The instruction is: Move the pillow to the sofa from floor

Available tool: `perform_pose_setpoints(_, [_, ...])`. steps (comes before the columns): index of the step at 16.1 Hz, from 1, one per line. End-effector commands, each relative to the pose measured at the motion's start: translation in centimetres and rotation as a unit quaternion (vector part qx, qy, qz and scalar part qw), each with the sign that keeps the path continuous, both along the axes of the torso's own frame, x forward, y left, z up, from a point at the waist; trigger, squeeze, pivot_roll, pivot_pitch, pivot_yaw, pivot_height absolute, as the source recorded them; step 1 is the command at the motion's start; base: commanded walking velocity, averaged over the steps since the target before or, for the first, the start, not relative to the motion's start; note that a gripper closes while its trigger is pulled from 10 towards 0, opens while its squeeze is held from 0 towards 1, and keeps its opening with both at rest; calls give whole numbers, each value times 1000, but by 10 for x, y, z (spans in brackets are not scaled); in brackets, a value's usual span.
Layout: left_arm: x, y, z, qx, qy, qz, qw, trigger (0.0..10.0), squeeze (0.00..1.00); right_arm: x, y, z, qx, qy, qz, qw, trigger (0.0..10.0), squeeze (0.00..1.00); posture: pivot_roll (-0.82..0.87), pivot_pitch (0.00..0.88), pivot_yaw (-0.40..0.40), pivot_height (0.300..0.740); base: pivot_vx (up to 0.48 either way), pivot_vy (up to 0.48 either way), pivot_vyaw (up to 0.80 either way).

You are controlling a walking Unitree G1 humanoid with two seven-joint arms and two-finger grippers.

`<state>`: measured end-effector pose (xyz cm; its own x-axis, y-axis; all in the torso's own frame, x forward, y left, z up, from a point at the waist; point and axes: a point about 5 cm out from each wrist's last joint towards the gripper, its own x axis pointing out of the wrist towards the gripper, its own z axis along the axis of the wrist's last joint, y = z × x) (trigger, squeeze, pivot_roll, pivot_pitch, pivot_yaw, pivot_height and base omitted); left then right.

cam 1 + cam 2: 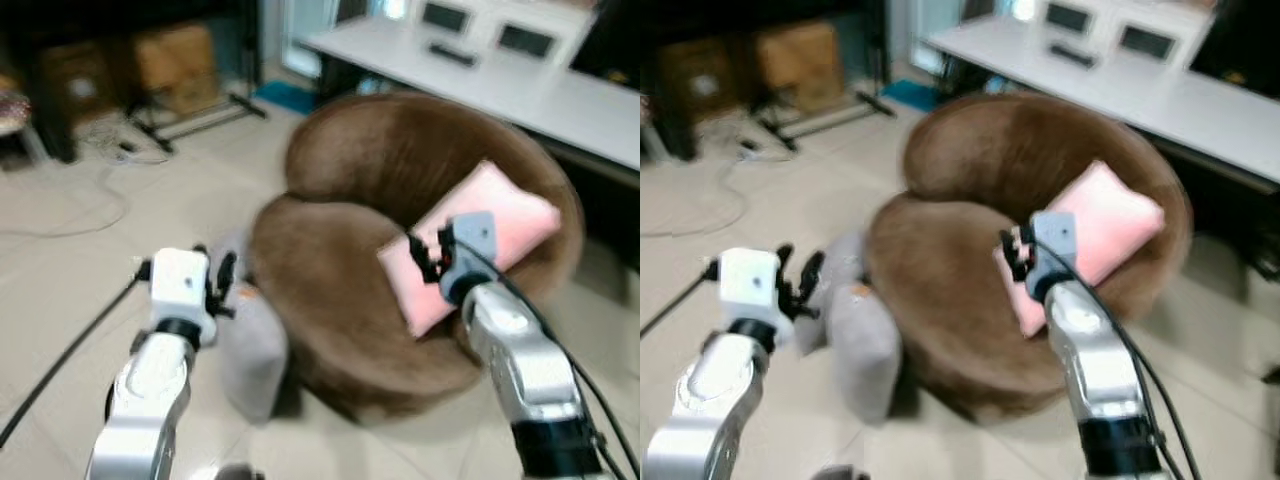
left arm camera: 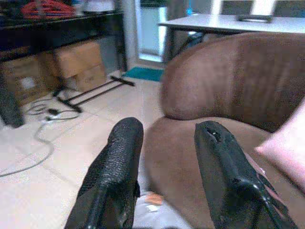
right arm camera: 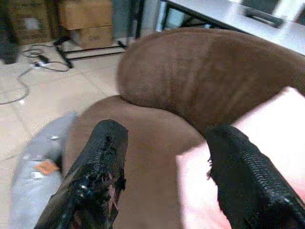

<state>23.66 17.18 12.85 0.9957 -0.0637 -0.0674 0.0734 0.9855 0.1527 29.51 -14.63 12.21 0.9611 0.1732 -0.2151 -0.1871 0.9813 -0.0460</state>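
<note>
We are looking down at a round brown sofa where the pink pillow is lying on the seat — tilted, its upper end leaning against the backrest toward the sofa's right edge, its lower corner near the front edge. Our right gripper is hovering just over that lower corner with its two black fingers spread wide apart, clamped on nothing; the pillow's edge is sitting under one finger. Our left gripper is hanging above the floor at the sofa's left edge, its fingers also held apart and empty. Below it a grey cushion is resting on the tiles, pressed against the sofa's base. Behind the sofa a white table is standing — cardboard boxes are sitting at the far left.
</note>
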Motion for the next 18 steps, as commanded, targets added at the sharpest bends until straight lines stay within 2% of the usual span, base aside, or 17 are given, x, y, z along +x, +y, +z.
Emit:
perform_pose_setpoints(1, [1,2,1,5,-2,4,1000,10000,0,0,6,5,0,-10,18,1000,10000,0,98,0,-109,740,0,345,800])
perform_pose_setpoints(7, [2,4,2,7,-4,5,1000,10000,0,1,8,3,2,-8,23,1000,10000,0,104,0,-111,740,0,346,800])
perform_pose_setpoints(9, [2,4,2,6,-6,7,1000,10000,0,1,5,1,14,-4,3,1000,10000,0,104,0,-110,740,0,345,0])
perform_pose_setpoints(18, [6,6,4,16,-16,9,1000,10000,0,3,1,1,13,-4,-16,1000,10000,0,100,0,-104,740,29,0,0])
